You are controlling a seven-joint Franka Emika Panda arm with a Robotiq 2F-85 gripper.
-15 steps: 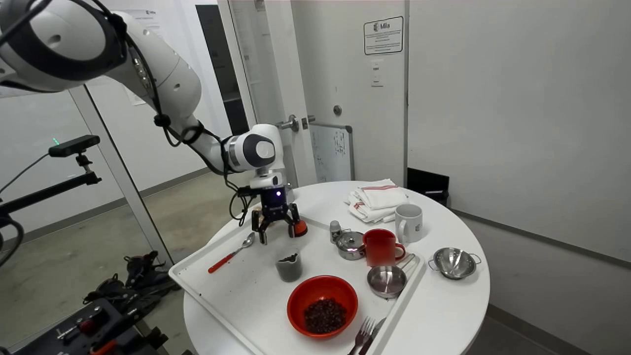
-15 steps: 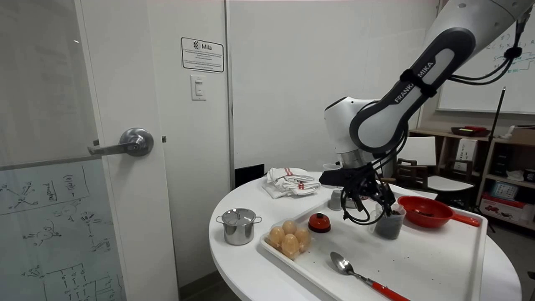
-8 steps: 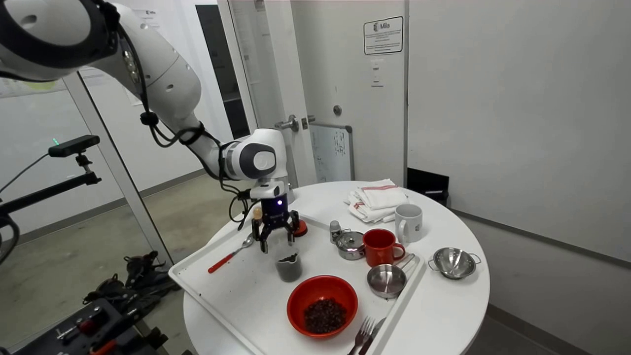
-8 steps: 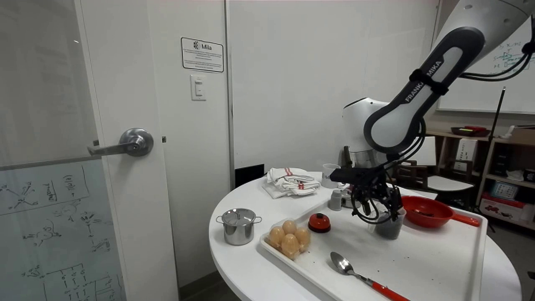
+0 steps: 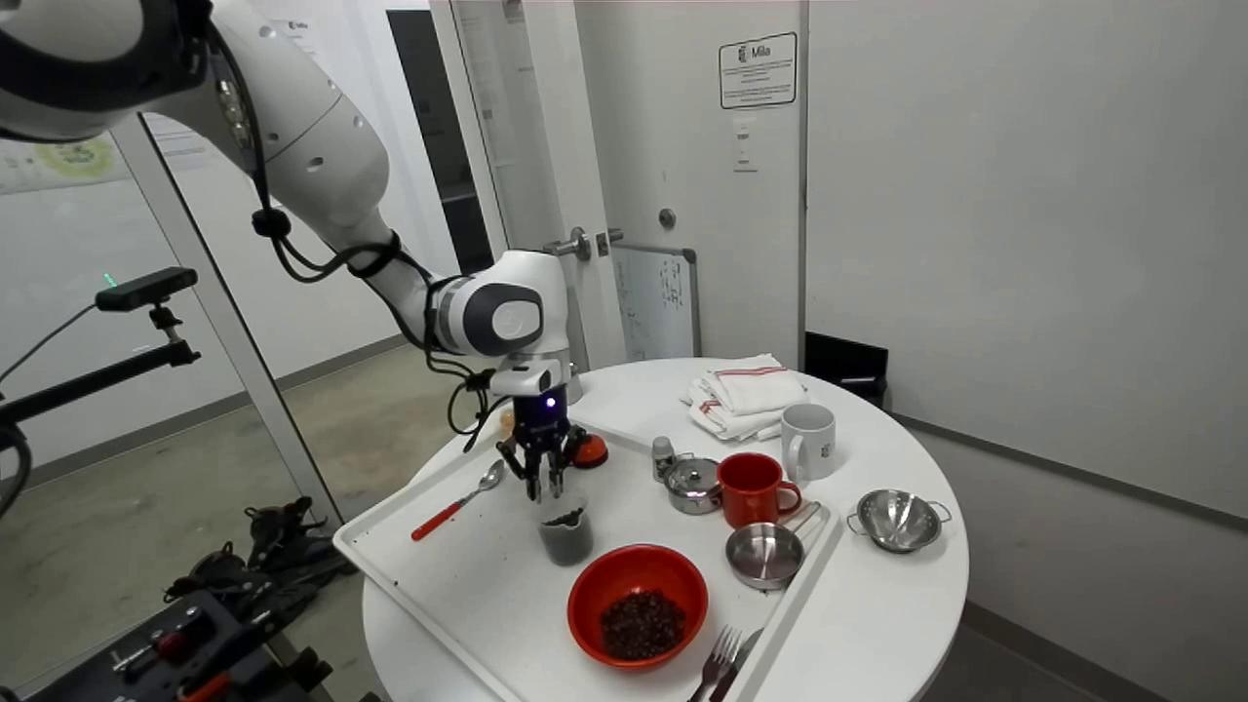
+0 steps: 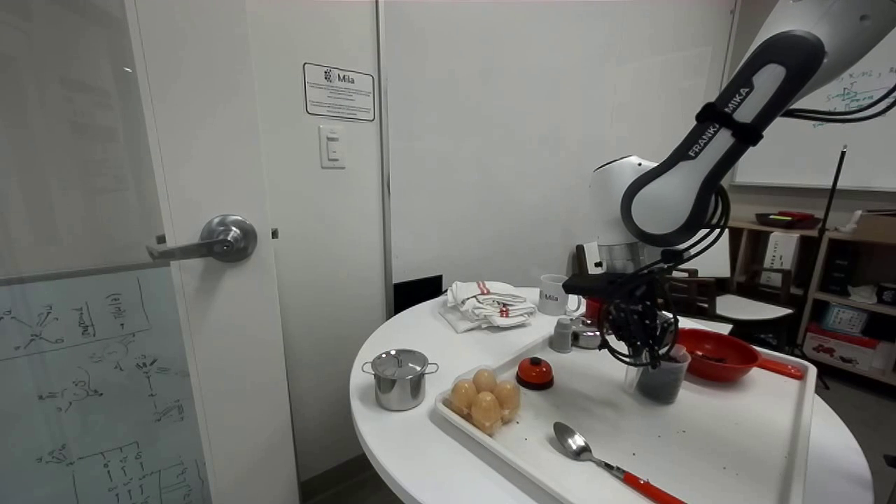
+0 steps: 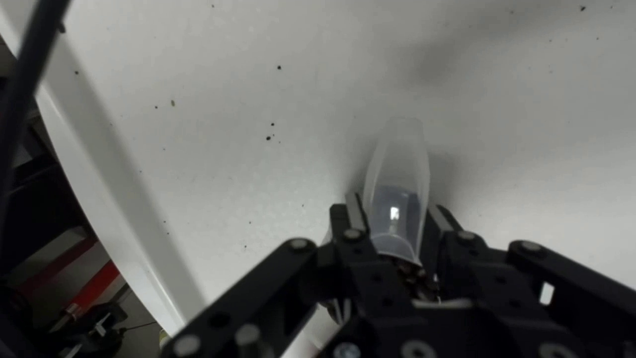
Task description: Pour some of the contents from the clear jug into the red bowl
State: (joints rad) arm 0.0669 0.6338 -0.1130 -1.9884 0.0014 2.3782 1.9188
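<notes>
Soft shadows — glare on jug [image 7: 397, 201]

I comprise one white, rounded arm [image 5: 341, 185] with black panels [image 6: 798, 52] and small round recesses [image 5: 314, 163]; lettering [image 6: 702, 142], FRANKA and MIKA, partly under a black strap [image 6: 729, 124]; black cables [image 6: 722, 210], looped; one violet-white light [image 5: 550, 402]; one black, jointed gripper [image 7: 397, 214], its screw heads [image 7: 530, 245] pale and round, its pads [image 7: 355, 211] grey.

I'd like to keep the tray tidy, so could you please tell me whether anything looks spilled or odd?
Yes: dark specks lie scattered on the white tray, outside the clear jug and red bowl; they look spilled, though their source isn't shown.
</notes>
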